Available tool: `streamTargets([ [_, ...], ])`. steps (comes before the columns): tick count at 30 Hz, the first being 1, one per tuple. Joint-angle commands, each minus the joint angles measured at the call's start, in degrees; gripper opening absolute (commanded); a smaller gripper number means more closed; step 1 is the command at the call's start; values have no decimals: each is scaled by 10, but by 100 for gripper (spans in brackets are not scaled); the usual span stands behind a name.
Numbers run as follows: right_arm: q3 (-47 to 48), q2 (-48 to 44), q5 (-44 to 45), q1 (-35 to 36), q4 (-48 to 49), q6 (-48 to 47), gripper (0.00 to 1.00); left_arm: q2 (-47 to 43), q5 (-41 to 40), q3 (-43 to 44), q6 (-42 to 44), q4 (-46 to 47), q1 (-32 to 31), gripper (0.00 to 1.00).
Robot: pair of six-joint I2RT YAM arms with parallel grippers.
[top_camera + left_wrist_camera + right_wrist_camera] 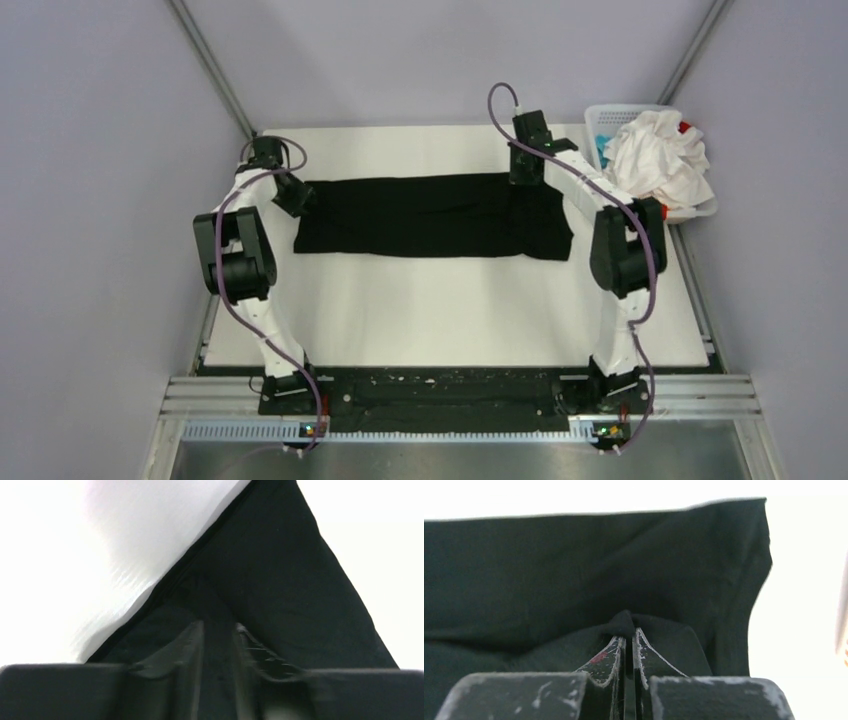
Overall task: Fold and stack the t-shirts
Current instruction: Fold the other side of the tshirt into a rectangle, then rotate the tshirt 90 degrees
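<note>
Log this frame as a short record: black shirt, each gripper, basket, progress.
black shirt: lying on the table as a wide band running left to right
left gripper: opening at the black shirt's left end
right gripper: shut on a pinch of cloth in from the black shirt's right edge
basket: far right of the table, heaped with white shirts, bits of red and blue showing
progress: no folded stack in view
</note>
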Motion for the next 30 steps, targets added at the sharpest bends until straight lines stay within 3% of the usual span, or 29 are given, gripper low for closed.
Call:
streamTargets([
  [1,157,132,-33,-20,-3,-8,10,30,-5,57,7,-27,-2,52],
  [4,314,232,-30,-31,-82,16,31,32,-11,90,8,-45,-1,73],
  [5,359,254,-29,-33,-110,25,44,28,-9,97,10,-51,-1,91],
  [6,387,264,-22,-33,-128,36,55,18,-8,99,11,-54,-1,98],
  [8,378,250,-13,-34,-127,54,73,-4,-9,91,17,-53,-2,99],
  [9,353,229,-16,-34,-112,58,87,-15,-9,85,21,-51,-1,99],
  [11,273,176,-30,-33,-69,62,98,-35,-6,71,25,-49,-2,99],
  [17,-20,0,-77,-33,42,94,99,-48,45,46,39,-17,-7,99],
  [20,-160,-65,-150,-33,118,130,99,-3,82,89,50,-16,-28,99],
  [23,-260,-92,-166,-33,172,162,99,65,106,159,66,-30,-55,99],
  [26,-280,-77,-159,-33,179,174,99,123,136,203,69,-44,-72,99],
  [30,-261,-35,-154,-38,180,175,99,137,131,162,62,-39,-76,99],
])
